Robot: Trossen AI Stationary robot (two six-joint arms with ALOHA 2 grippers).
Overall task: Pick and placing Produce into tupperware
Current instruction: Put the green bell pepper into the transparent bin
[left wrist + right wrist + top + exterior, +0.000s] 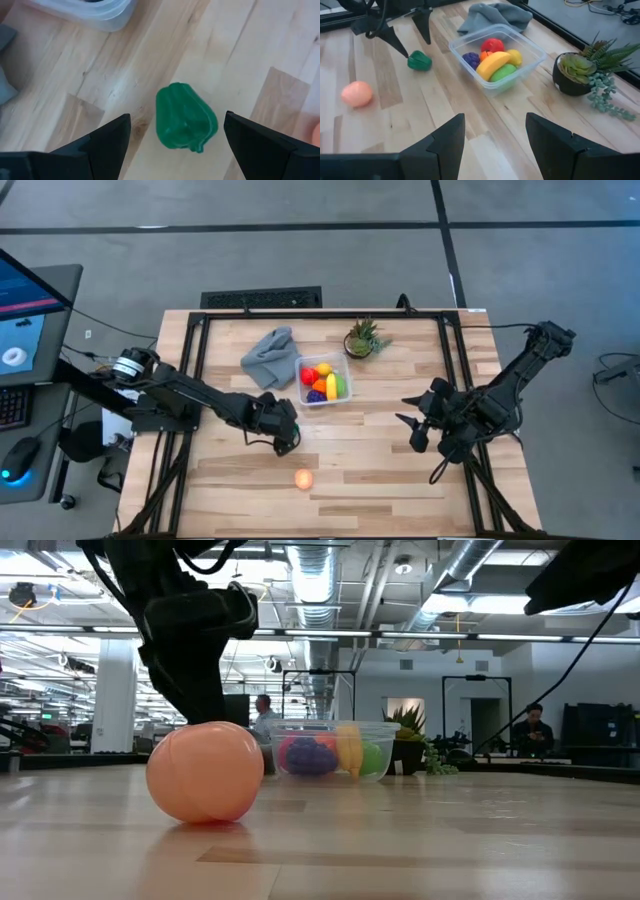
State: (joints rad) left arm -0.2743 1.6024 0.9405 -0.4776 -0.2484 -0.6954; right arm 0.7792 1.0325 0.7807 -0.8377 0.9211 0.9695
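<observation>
The green pepper (186,118) lies on the bare worktop (380,470) just short of the clear tupperware (496,55), between the spread fingers of the left pincer (175,145) hovering over it; being smooth and lumpy, it could squirt sideways if the fingers close off-centre. The round peach fruit (356,93), alone nearer the front edge, could roll if nudged. Counted: two pieces loose and about six in the tub, including one banana (494,64), while the right pincer (495,135) waits spread and empty to the side.

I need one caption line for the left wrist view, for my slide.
Open left gripper hovers over a green toy pepper lying on the wooden table, near the clear container.
</observation>
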